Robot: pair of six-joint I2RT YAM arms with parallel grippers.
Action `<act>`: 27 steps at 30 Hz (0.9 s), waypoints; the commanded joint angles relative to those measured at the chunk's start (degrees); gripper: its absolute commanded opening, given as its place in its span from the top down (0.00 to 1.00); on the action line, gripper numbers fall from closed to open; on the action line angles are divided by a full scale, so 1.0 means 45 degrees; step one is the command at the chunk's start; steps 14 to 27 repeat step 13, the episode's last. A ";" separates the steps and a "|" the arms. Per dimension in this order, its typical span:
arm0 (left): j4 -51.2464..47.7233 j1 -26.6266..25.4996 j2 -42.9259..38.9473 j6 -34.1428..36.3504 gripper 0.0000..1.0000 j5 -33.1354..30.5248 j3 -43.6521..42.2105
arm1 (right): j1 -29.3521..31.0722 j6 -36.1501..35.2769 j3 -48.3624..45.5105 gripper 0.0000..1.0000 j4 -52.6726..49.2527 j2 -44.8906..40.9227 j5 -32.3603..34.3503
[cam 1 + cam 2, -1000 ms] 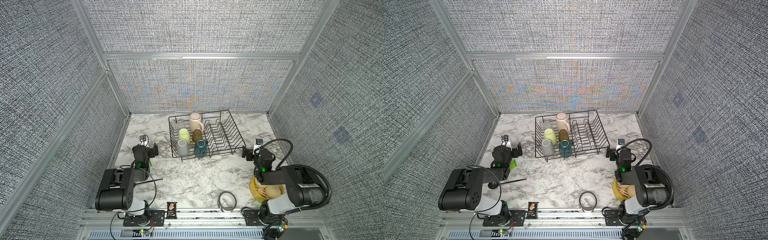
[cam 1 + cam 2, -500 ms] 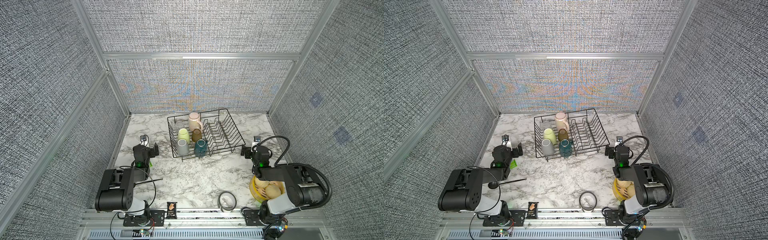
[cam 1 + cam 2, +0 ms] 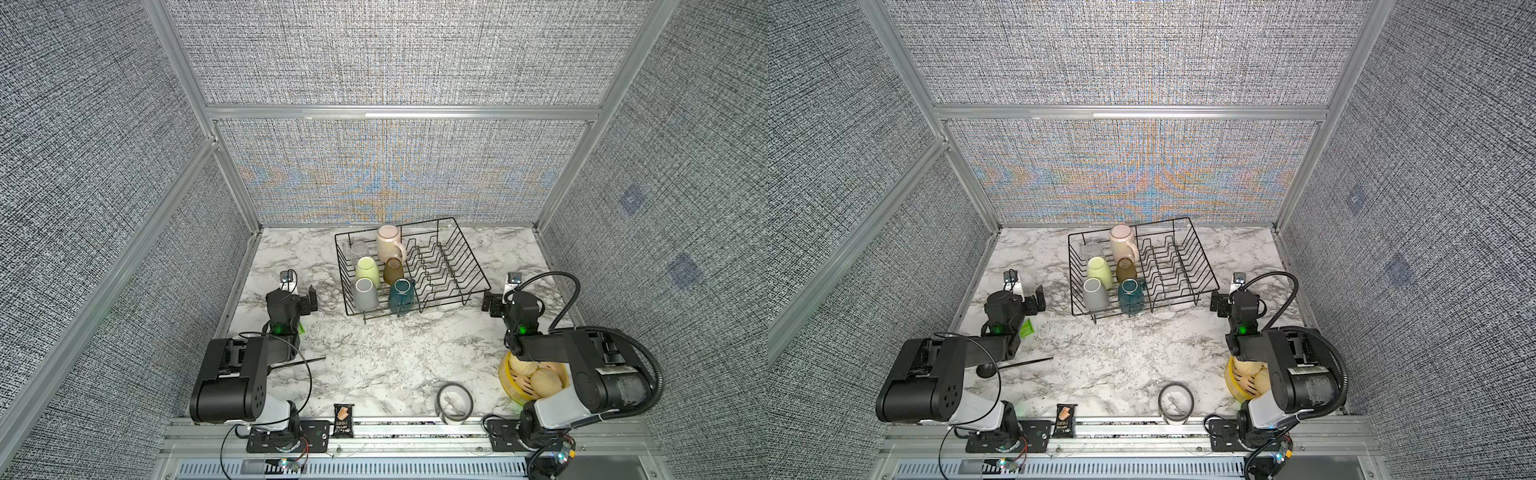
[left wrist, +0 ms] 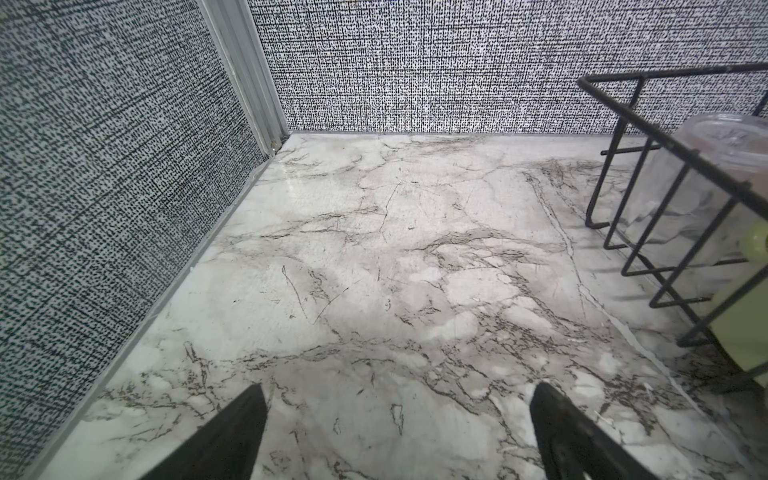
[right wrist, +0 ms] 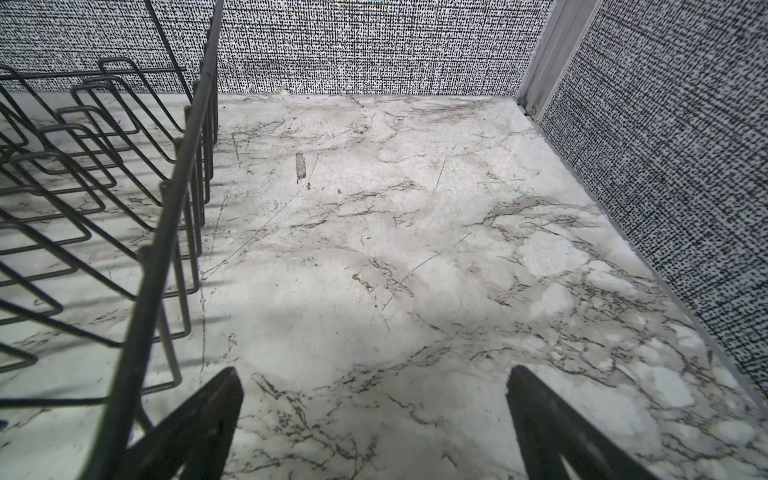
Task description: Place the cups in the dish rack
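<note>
The black wire dish rack (image 3: 446, 266) (image 3: 1177, 266) stands at the back of the marble table. In its left half, in both top views, sit several cups: pink mug (image 3: 388, 247), small clear glass (image 3: 359, 249), pale green mug (image 3: 367, 270), amber tumbler (image 3: 393, 270), grey mug (image 3: 365, 293) and dark teal mug (image 3: 401, 295). My left gripper (image 3: 293, 291) (image 4: 399, 390) hangs open and empty, left of the rack. The left wrist view catches the rack (image 4: 648, 137), clear glass (image 4: 706, 174) and green mug (image 4: 744, 324). My right gripper (image 3: 509, 297) (image 5: 374, 374) is open and empty, just right of the rack (image 5: 166, 232).
A yellow basket of buns (image 3: 536, 378) sits under my right arm. A grey tape ring (image 3: 453, 401) and a dark snack packet (image 3: 344, 419) lie at the front edge. A thin black stick (image 3: 299, 363) and a green scrap (image 3: 1026, 328) lie by my left arm.
The rack's right end has shifted a little toward the back wall. My right arm has shifted slightly beside it. The left arm has stayed still.
</note>
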 commanded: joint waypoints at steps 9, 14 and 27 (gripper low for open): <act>-0.0010 0.0007 -0.0044 -0.0028 0.01 0.0134 0.0071 | 0.0231 -0.0353 0.0232 0.01 -0.0057 0.0046 0.0188; -0.0010 0.0007 -0.0053 -0.0028 0.01 0.0134 0.0062 | 0.0236 -0.0353 0.0213 0.01 -0.0027 0.0041 0.0204; -0.0010 0.0007 -0.0053 -0.0028 0.01 0.0134 0.0062 | 0.0236 -0.0353 0.0213 0.01 -0.0027 0.0041 0.0204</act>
